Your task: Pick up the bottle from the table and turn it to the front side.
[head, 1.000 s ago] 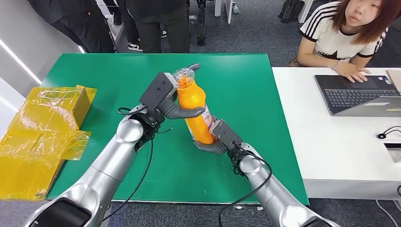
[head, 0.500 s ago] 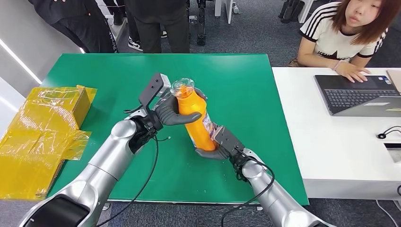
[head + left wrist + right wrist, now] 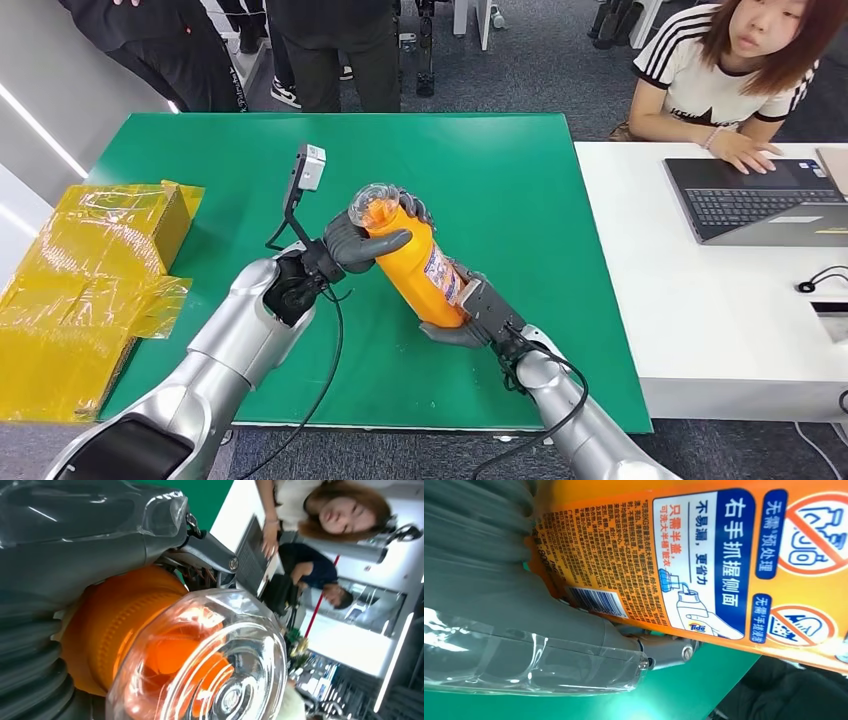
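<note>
Bottle (image 3: 412, 255) is hanging tilted above the table (image 3: 520, 170), left hand (image 3: 352, 240) clasping its neck, right hand (image 3: 470, 312) letting go of its base, turning seemingly unfinished.

bottle (image 3: 415, 258) base behind right hand (image 3: 478, 314); small label print in right wrist view unreadable
</note>
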